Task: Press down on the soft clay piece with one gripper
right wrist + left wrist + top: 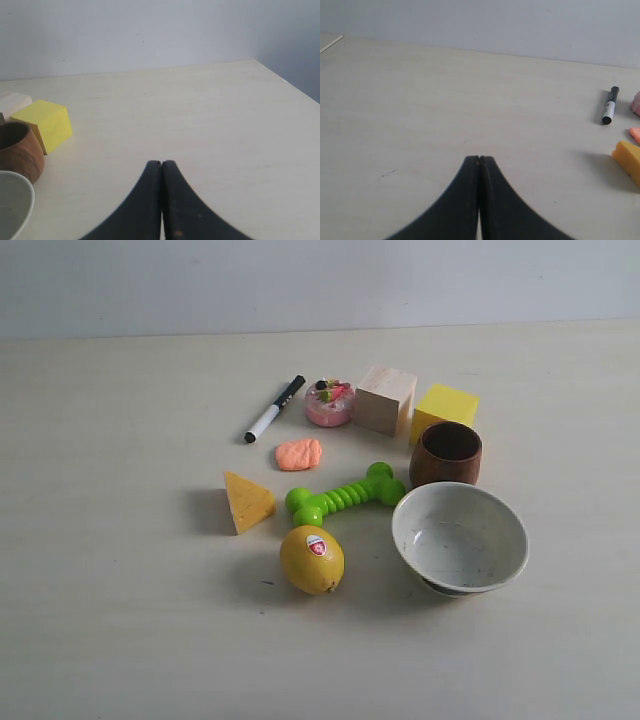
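The soft clay piece [298, 454] is a small salmon-orange lump lying on the table between the marker and the green toy. Only its edge [635, 134] shows in the left wrist view. My left gripper [479, 159] is shut with nothing in it, over bare table well away from the clay. My right gripper [161, 163] is shut too, empty, over bare table beside the yellow cube. Neither arm shows in the exterior view.
Around the clay lie a black-and-white marker [273, 409], a pink round container [329, 403], a wooden block [385, 398], a yellow cube [444, 410], a brown wooden cup [446, 453], a white bowl [459, 538], a green dumbbell toy [345, 495], a yellow-orange wedge [246, 501] and a lemon [311, 559].
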Tool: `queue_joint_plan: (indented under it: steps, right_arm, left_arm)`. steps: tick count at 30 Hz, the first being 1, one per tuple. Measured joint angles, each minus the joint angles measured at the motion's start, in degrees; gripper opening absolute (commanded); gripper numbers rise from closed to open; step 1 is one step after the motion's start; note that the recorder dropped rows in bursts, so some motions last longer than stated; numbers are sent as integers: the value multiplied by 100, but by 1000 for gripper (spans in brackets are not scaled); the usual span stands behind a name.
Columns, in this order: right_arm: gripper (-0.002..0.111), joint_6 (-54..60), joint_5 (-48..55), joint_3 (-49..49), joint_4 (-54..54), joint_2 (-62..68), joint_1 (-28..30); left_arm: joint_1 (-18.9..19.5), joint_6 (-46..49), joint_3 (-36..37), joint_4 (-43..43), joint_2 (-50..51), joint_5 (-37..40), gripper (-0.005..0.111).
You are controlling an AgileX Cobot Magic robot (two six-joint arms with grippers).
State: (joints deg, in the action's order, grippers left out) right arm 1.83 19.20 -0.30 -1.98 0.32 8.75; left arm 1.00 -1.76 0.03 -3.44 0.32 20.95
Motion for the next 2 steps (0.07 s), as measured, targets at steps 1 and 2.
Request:
queue_joint_plan:
  steps: [1, 2]
  right_arm:
    - [0, 0, 0, 0, 0, 0, 0]
    - [0, 0, 0, 0, 0, 0, 0]
  left_arm:
    - [0, 0, 0, 0, 0, 0, 0]
    - [0, 0, 0, 0, 0, 0, 0]
